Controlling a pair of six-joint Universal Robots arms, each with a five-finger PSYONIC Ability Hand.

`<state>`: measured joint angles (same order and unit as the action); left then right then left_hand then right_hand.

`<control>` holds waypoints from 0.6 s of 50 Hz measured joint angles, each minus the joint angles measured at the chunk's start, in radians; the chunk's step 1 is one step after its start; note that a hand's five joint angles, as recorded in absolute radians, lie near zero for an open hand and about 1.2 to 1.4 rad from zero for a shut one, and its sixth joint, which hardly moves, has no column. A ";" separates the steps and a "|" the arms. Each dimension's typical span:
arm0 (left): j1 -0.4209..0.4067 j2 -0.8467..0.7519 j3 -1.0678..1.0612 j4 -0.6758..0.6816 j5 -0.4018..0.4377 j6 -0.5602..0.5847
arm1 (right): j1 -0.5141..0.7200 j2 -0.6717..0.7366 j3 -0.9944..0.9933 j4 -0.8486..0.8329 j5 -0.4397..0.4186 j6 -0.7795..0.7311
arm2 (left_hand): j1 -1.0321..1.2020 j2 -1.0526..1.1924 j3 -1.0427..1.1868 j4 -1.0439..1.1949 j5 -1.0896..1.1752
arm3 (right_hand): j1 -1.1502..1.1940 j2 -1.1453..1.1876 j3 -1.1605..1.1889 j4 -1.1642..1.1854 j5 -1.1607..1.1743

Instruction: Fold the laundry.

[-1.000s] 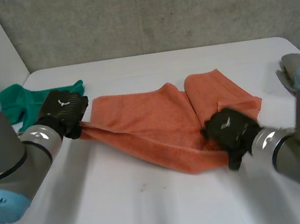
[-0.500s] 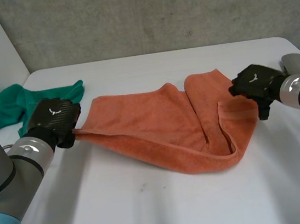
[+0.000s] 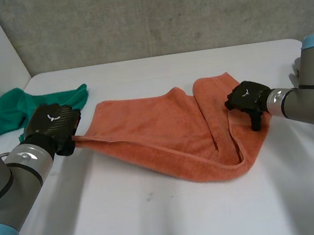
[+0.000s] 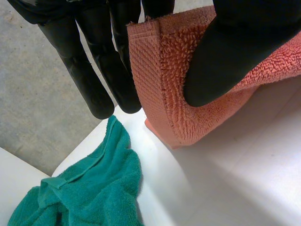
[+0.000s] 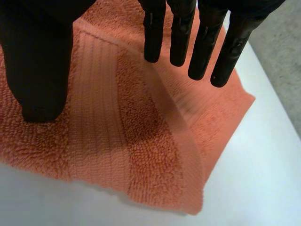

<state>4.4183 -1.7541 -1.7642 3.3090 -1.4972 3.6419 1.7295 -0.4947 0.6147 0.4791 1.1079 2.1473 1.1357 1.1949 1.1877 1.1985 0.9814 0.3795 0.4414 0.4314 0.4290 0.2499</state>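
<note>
An orange towel (image 3: 164, 131) lies rumpled across the middle of the white table, its right part folded over on itself. My left hand (image 3: 54, 128) pinches the towel's left corner (image 4: 160, 84) between thumb and fingers, holding it well above the table. My right hand (image 3: 248, 97) hovers over the towel's right folded end (image 5: 141, 136), fingers straight and spread, thumb apart, holding nothing.
A green cloth (image 3: 25, 108) lies bunched at the table's far left edge, just behind my left hand, and it shows below the fingertips (image 4: 89, 193) in the left wrist view. A grey concrete wall (image 3: 160, 12) stands behind the table.
My right hand let go of the towel's near right edge, swung out to the right, then came back over the folded right end. My left hand drew its corner slightly leftward.
</note>
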 measured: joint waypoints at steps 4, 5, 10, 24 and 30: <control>0.000 -0.001 0.001 0.001 0.000 0.000 | 0.001 0.039 -0.063 0.047 0.007 0.002 | 0.000 0.000 0.000 0.000 0.000 | 0.197 0.367 0.371 0.358 0.304; 0.001 -0.001 0.001 0.001 0.000 0.000 | 0.002 0.042 -0.069 0.051 0.008 0.002 | 0.000 0.000 0.000 0.000 0.000 | 0.197 0.367 0.371 0.358 0.304; 0.002 0.000 0.005 0.002 -0.001 -0.001 | 0.012 0.027 -0.093 0.053 0.009 0.058 | 0.000 0.000 0.000 0.000 0.000 | 0.287 0.731 0.748 0.752 0.733; 0.044 0.077 0.003 -0.002 0.000 -0.004 | -0.022 -0.330 0.190 -0.001 -0.022 0.252 | 0.000 0.000 0.000 0.000 0.000 | 0.287 0.731 0.752 0.760 0.746; 0.055 0.092 -0.003 -0.008 0.020 -0.005 | -0.056 -0.390 0.311 -0.010 -0.020 0.192 | 0.000 0.000 0.000 0.000 0.000 | 0.067 0.086 0.098 0.112 0.117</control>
<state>4.4733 -1.6624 -1.7667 3.3009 -1.4772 3.6372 1.6739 -0.8845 0.9261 0.4689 1.0875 2.3391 1.1357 1.1953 1.1878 1.1985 0.9814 0.4469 0.5276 0.5292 0.5415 0.3671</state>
